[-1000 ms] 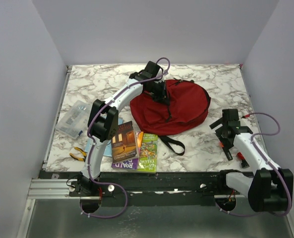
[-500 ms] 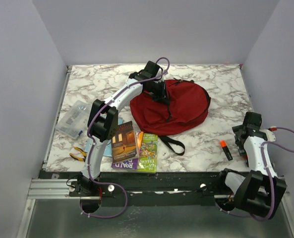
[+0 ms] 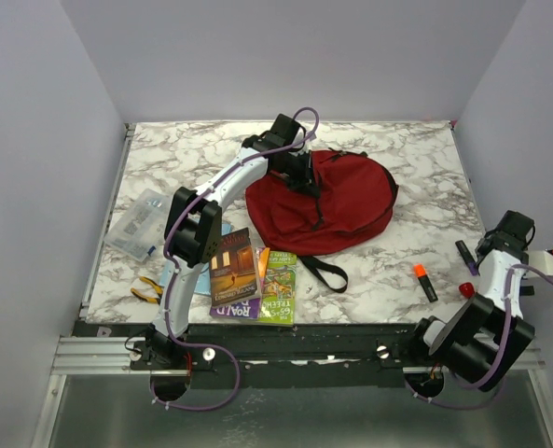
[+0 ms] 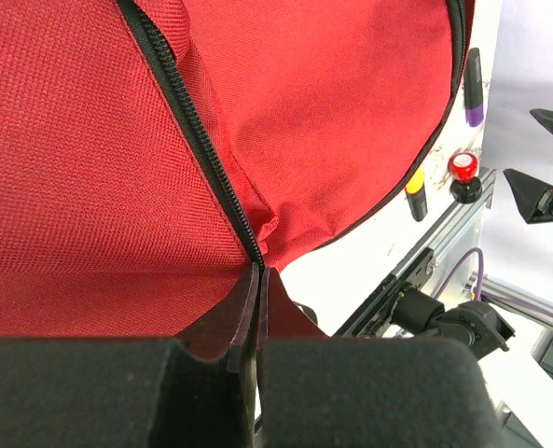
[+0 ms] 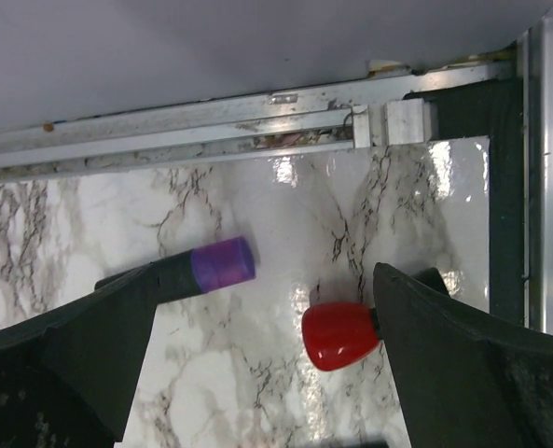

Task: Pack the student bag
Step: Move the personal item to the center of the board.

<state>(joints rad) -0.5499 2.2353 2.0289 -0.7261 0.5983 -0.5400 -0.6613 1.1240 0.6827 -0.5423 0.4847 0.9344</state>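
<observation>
The large dark-red soft fabric student bag (image 3: 346, 201) lies flat at the middle back of the white marble-patterned worktop (image 3: 192, 154). The left jaws are pressed together at the end of its black zipper line (image 4: 187, 121), on the bag's rear left part; whether they pinch anything cannot be told. The right jaws stand wide apart and empty near the worktop's right edge, over a purple-capped black marker (image 5: 211, 266) and a small red-capped thing (image 5: 337, 334).
</observation>
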